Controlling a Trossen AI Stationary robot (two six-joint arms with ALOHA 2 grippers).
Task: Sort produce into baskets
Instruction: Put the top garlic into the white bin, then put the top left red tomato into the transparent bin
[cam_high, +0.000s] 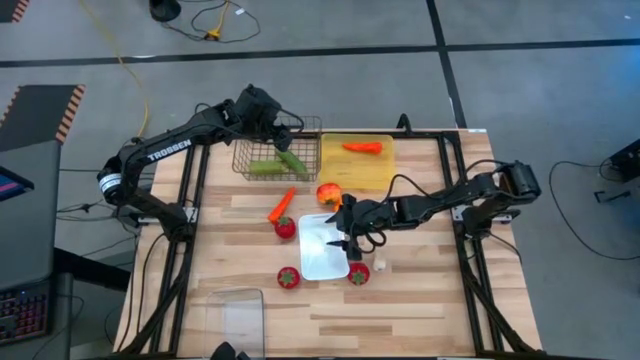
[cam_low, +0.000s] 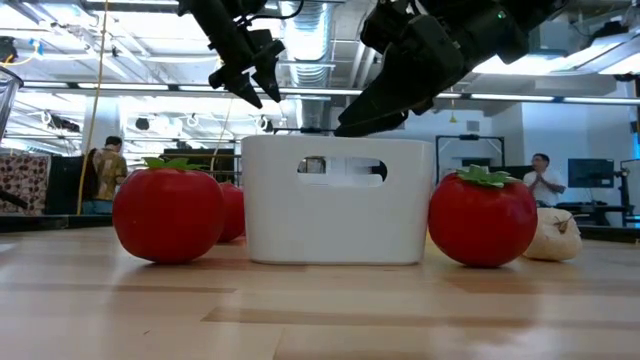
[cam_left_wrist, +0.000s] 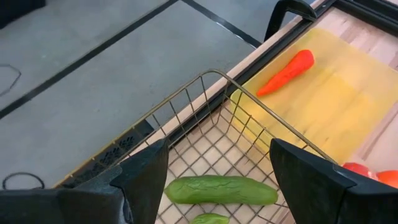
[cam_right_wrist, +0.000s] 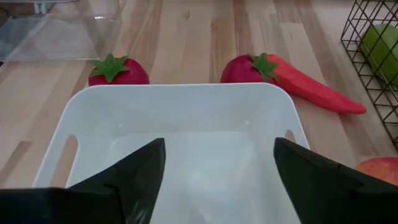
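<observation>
Right tool (cam_high: 348, 243) hangs open and empty over the white tray (cam_high: 318, 262). The garlic (cam_high: 380, 266) lies on the bench just off the tray's right edge, nearest this arm. Left tool (cam_high: 283, 131), open, empty, waits over the wire basket (cam_high: 255, 165).

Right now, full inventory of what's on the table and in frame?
dark wire mesh basket: 1, table's far left
green toy cucumbers: 2, inside the wire basket
flat yellow rectangular tray: 1, far centre
orange toy carrots: 2, one on the yellow tray, one on the table
orange-red toy apple: 1, between yellow and white trays
white rounded plastic tray: 1, centre
red round toy fruits: 3, around the white tray
white garlic bulb: 1, beside the right fruit
clear plastic tub: 1, near left edge
left pincer: open, over the wire basket
right pincer: open, over the white tray
</observation>
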